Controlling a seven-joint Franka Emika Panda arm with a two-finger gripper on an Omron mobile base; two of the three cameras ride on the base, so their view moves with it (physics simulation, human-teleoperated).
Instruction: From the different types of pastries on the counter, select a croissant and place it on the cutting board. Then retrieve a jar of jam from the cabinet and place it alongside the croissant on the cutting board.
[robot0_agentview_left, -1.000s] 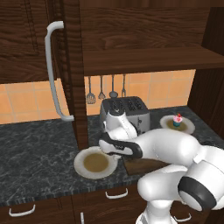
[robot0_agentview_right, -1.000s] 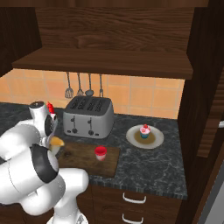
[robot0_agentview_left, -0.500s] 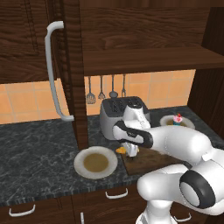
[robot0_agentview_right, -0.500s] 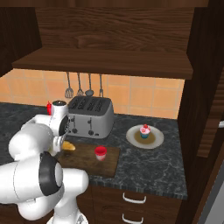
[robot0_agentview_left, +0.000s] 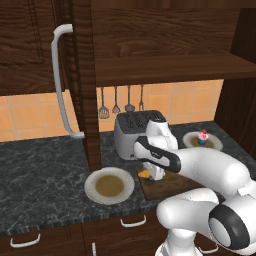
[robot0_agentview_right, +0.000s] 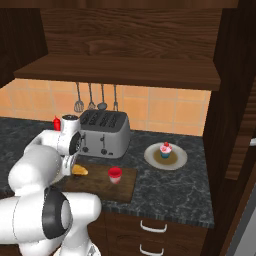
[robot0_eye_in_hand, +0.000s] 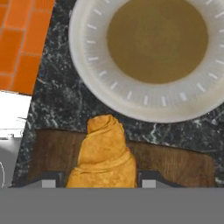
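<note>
The tool is pinching the croissant, one dark finger on each flank of the pastry. The croissant hangs over the left edge of the cutting board, between the board and the round grey plate just left of it on the table. A jar of jam stands upright near the board's middle, right of the croissant. The toaster sits behind the board; a cupcake rests on a second plate well right of the board.
</note>
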